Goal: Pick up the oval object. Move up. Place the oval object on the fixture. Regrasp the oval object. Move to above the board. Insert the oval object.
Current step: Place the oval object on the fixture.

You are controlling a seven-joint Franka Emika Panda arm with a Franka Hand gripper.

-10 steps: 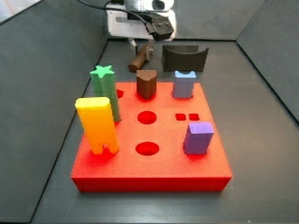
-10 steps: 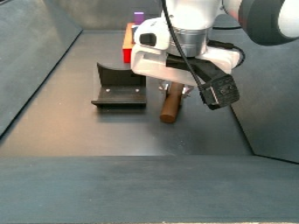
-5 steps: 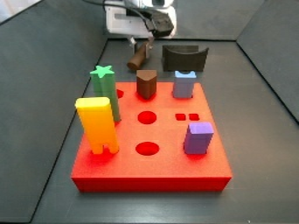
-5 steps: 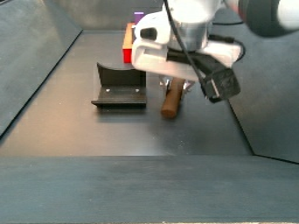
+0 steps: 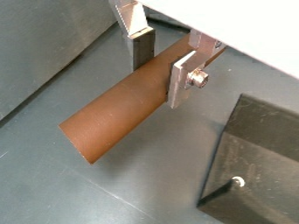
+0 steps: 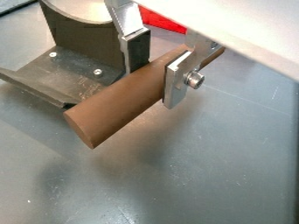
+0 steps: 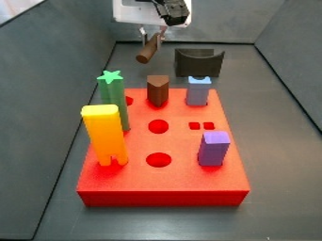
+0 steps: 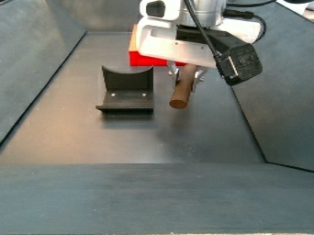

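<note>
My gripper (image 5: 162, 61) (image 6: 156, 59) is shut on the oval object (image 5: 118, 116) (image 6: 117, 108), a smooth brown peg held crosswise near one end. In both side views the oval object (image 7: 151, 43) (image 8: 181, 89) hangs tilted in the air, clear of the floor, under the gripper (image 7: 160, 33) (image 8: 185, 72). The dark fixture (image 7: 198, 63) (image 8: 124, 92) (image 6: 73, 61) stands on the floor beside the peg. The red board (image 7: 161, 151) lies nearer the front with its pegs; in the other side view only its edge (image 8: 142, 46) (image 6: 163, 24) shows behind the arm.
On the board stand a yellow peg (image 7: 104, 133), a green star peg (image 7: 112, 90), a brown pointed peg (image 7: 157, 90), a blue peg (image 7: 198, 91) and a purple peg (image 7: 214, 148). Dark sloping walls (image 8: 43, 83) bound the floor.
The gripper has risen with the oval object, lifting it off the floor.
</note>
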